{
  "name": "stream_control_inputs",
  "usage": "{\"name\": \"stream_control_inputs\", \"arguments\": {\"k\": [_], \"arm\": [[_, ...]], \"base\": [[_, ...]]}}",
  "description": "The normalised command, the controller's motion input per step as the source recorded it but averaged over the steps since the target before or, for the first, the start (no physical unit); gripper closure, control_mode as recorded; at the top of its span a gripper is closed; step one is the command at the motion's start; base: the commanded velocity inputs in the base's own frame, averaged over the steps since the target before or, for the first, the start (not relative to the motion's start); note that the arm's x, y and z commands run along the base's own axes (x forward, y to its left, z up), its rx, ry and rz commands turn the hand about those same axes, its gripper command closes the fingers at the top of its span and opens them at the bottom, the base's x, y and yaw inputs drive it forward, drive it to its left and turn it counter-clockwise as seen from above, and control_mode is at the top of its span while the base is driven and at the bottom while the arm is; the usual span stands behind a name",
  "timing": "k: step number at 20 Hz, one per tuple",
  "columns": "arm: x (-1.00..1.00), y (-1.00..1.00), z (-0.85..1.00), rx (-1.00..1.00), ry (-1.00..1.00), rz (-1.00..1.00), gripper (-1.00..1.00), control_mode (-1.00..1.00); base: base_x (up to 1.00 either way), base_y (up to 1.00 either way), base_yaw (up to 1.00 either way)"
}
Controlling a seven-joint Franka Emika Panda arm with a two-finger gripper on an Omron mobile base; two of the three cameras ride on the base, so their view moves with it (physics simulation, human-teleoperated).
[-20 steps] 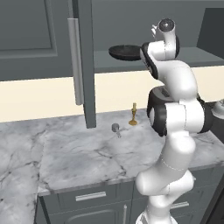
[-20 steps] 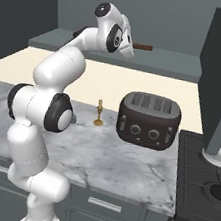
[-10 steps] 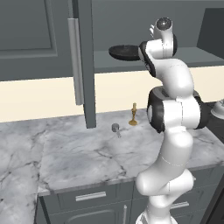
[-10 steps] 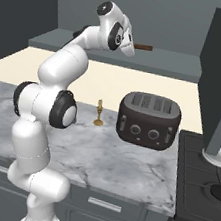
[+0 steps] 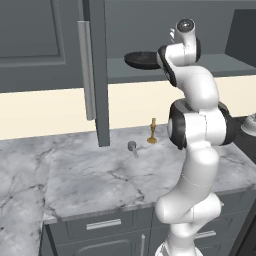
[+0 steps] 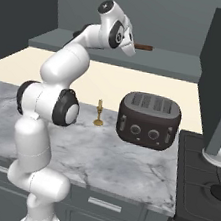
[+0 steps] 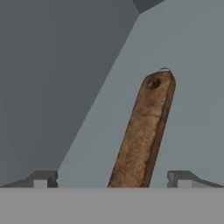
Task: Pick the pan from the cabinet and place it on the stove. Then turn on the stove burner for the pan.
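The pan (image 5: 141,60) sits on the shelf inside the open cabinet (image 5: 95,75), its brown handle (image 7: 142,135) running lengthwise away from the black bowl, ending in a small hole. The gripper (image 7: 113,179) stands wide, one fingertip on either side of that handle, neither visibly touching it.

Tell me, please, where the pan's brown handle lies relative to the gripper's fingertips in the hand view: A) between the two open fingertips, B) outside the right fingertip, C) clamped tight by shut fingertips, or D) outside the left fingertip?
A: the pan's brown handle runs up between the spread fingertips of the open gripper, with a gap on each side.
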Motion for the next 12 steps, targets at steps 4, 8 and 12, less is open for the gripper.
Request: {"name": "stream_control_inputs", "arguments": {"k": [4, 8, 12], "arm": [[0.18, 0.02, -0.34, 0.00, 0.02, 0.00, -1.00, -1.00], [0.17, 0.03, -0.38, 0.00, 0.01, 0.00, -1.00, -1.00], [0.20, 0.05, -0.38, 0.00, 0.00, 0.00, -1.00, -1.00]], "base": [[0.00, 0.00, 0.00], [0.00, 0.00, 0.00], [0.00, 0.00, 0.00]]}}
